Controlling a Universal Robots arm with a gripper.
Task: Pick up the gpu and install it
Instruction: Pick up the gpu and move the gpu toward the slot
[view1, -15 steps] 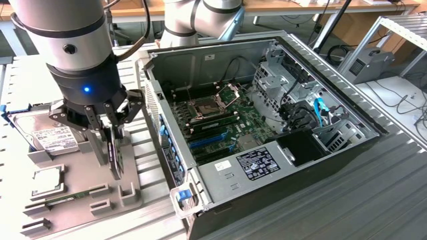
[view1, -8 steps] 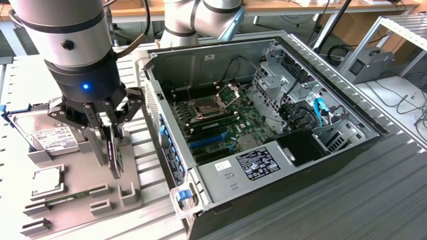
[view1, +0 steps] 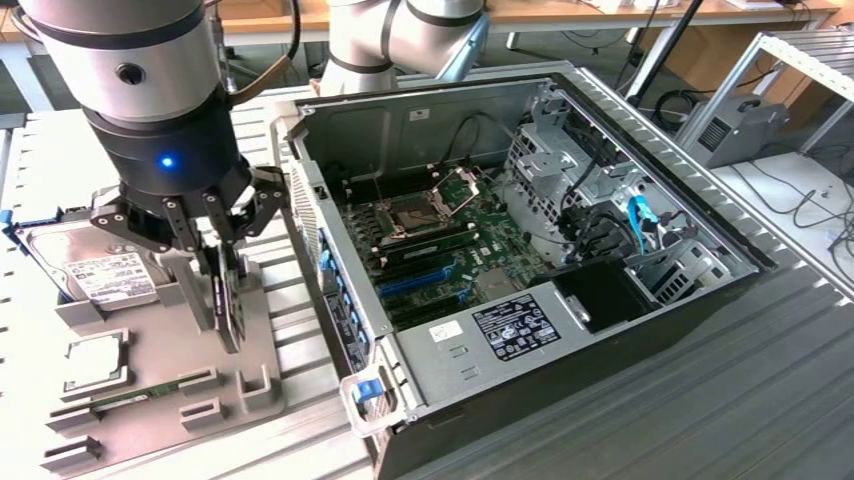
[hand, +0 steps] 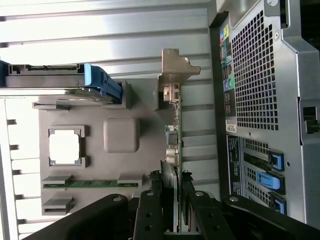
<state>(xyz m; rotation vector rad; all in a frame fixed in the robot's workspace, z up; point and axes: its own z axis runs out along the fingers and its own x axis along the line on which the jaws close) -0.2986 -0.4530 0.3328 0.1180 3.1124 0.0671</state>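
Ribbed grey metal makes up the surface (view1: 774, 380), which carries everything here. On it lies an open computer case (view1: 427, 375), side panel off. Its green motherboard (view1: 454, 240) faces up, with blue expansion slots (view1: 414, 280) near the power supply (view1: 514, 330). The wrist view looks along the case's perforated back panel (hand: 260, 70).

The silver and black arm (view1: 147, 90) reaches down toward the exterior view's left, over a grey moulded tray (view1: 174, 360) that sits just beside the case.

In the tray, a silver hard drive (view1: 100, 265) in a blue frame (hand: 102, 82) lies at the end farthest from the exterior camera.

The gpu (view1: 227, 300) stands on its long edge at the tray's side nearest the case, upright between the hard drive and the case wall. Its silver end bracket (hand: 177, 65) points away from the wrist. The jaws are closed partway, one finger on each flat face of the card, gripping it at the end opposite the bracket. Whether its lower edge rests in the tray or is raised just off it cannot be told.

A square processor (view1: 87, 360) sits in its own pocket, and a narrow green memory stick (view1: 134, 400) stands on its long edge just beside that.
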